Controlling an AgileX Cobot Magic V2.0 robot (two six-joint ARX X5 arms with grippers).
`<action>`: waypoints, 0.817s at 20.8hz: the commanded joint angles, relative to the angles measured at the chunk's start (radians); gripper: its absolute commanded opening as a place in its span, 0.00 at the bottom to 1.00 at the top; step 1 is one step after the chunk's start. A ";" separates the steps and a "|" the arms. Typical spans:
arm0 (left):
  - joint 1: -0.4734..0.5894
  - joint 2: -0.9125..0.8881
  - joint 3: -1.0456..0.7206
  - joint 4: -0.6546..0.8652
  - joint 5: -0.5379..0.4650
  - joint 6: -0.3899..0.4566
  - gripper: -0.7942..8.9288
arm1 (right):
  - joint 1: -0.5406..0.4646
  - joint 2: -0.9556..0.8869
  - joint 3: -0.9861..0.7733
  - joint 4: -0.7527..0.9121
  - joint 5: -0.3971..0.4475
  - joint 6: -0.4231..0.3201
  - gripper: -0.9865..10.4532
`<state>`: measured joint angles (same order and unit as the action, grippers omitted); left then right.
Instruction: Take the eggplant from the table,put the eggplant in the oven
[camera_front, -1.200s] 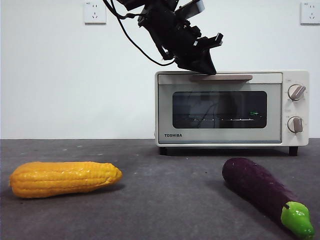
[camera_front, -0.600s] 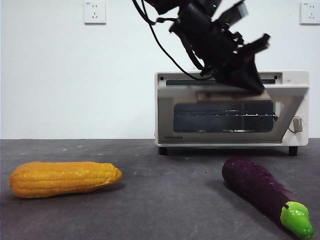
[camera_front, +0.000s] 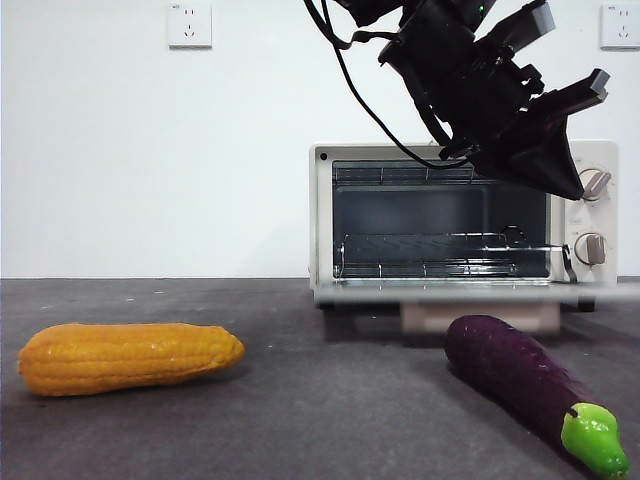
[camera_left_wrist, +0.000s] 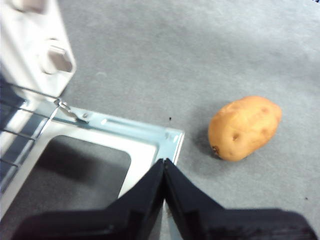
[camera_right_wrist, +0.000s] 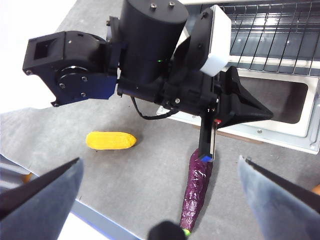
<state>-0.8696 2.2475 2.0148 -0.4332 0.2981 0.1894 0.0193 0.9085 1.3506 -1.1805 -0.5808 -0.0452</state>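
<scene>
The dark purple eggplant (camera_front: 517, 381) (camera_right_wrist: 197, 191) lies on the grey table (camera_front: 330, 420) at the front right, green stem cap toward the camera. Behind it stands the cream oven (camera_front: 320, 215) with its glass door (camera_front: 460, 292) (camera_right_wrist: 280, 116) dropped flat and the wire rack (camera_front: 440, 268) showing. My left gripper (camera_front: 570, 186) (camera_left_wrist: 164, 163) (camera_right_wrist: 264, 114) is shut on nothing and hovers above the door's right corner, clear of the beige handle (camera_front: 480, 316). From high above the eggplant, my right gripper (camera_right_wrist: 160, 160) looks down with its jaws wide open.
A yellow-orange corn cob (camera_front: 130, 357) (camera_right_wrist: 111, 140) lies at the front left. A potato (camera_left_wrist: 245, 128) sits on the table in front of the oven, just past the door's front right corner. The lowered door juts out over the table toward the eggplant.
The oven door has swung from shut to fully down. My left gripper travelled right and down with the handle, then came off it.
</scene>
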 joint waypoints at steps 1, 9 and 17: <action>0.004 0.018 -0.010 0.002 -0.003 -0.006 0.08 | 0.001 0.000 0.003 0.005 -0.005 -0.008 0.58; 0.124 -0.110 -0.010 -0.065 -0.003 -0.008 0.08 | 0.001 0.010 0.003 0.002 -0.003 -0.008 0.58; 0.274 -0.319 -0.010 -0.192 -0.011 -0.025 0.08 | 0.001 0.044 0.003 0.000 -0.003 -0.008 0.58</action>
<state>-0.5972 1.9343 2.0140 -0.6346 0.2897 0.1741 0.0193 0.9516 1.3506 -1.1820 -0.5804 -0.0452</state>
